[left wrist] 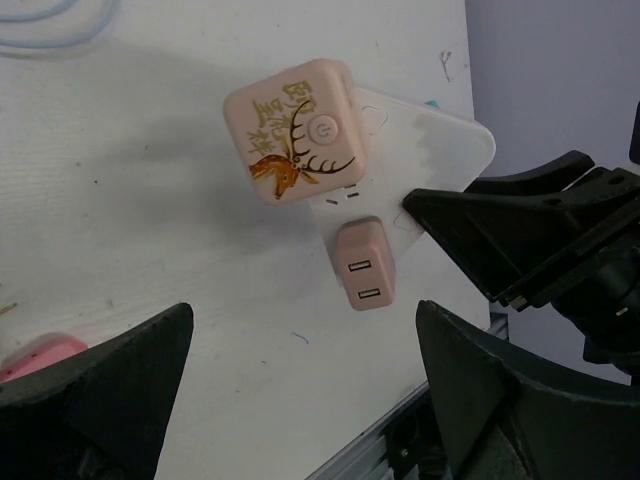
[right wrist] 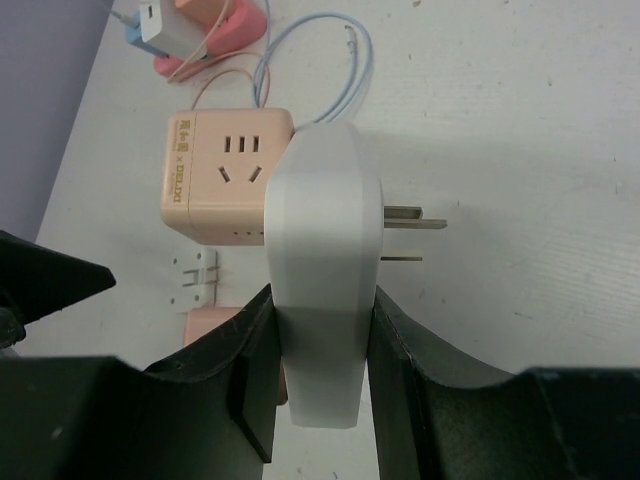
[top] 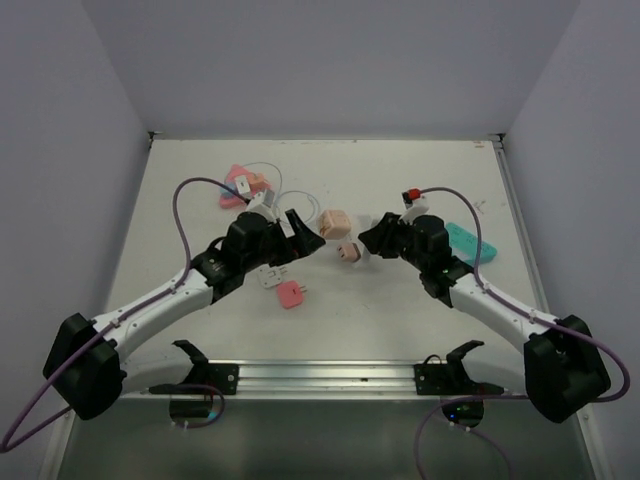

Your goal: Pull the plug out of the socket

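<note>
My right gripper [right wrist: 322, 310] is shut on a flat white socket adapter [right wrist: 320, 250] and holds it above the table, its metal prongs [right wrist: 412, 220] pointing right. A small pink USB plug [left wrist: 364, 264] sticks out of the adapter's white face [left wrist: 430, 160] and looks plugged in. In the right wrist view only an edge of the plug [right wrist: 212, 325] shows. My left gripper [left wrist: 305, 400] is open and empty. Its fingers [left wrist: 95, 390] stand wide on either side, short of the pink plug. In the top view the left gripper [top: 305, 242] and right gripper [top: 368, 240] face each other across the plug [top: 347, 252].
A pink cube socket with a deer print [left wrist: 295, 130] is plugged into the adapter. A small white plug [top: 268, 277] and a red plug [top: 291, 293] lie near the left arm. A teal power strip [top: 470, 243] lies right; pink chargers and cables [top: 240, 187] at the back left.
</note>
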`<state>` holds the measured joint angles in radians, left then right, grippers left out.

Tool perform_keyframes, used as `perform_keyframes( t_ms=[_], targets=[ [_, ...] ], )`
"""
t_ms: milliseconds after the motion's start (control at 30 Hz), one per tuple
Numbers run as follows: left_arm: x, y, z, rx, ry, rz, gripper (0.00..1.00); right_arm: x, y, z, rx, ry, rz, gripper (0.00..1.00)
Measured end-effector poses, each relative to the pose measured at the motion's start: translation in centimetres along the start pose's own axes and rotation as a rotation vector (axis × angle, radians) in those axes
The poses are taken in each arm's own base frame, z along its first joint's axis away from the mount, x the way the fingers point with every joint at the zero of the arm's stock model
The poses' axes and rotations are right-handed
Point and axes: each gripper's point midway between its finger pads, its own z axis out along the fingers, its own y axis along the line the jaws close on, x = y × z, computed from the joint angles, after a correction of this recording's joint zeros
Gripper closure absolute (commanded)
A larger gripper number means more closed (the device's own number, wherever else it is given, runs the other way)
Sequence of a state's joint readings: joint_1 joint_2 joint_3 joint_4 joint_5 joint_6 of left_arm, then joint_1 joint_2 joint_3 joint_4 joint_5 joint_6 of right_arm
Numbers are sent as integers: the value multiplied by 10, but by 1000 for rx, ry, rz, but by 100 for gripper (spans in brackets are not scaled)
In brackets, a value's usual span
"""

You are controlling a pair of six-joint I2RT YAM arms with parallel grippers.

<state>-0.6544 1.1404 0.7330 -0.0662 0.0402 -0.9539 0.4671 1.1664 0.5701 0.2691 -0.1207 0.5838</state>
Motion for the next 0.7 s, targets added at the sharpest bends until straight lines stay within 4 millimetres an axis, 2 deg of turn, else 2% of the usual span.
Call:
perform_keyframes(
  t_ms=[100,300,467,567,667,700],
  targets=[
    [11,-9,12,21,19,-34,7,10,3,-4,18,10,-19,100],
    [30,-23,32,55,47,-96,16,15,14,-9,31,-14,-55,100],
    [49,-26,46,51,81,-137,26,16,20,-10,43,-32,-78,100],
    [55,-26,51,49,92,-157,35,18,23,-11,49,-39,-86,100],
    [57,-27,52,56,92,-180,48,21,22,-12,60,-43,-90,100],
    [58,-27,53,56,92,-188,56,22,22,-12,64,-45,-91,100]
  ],
)
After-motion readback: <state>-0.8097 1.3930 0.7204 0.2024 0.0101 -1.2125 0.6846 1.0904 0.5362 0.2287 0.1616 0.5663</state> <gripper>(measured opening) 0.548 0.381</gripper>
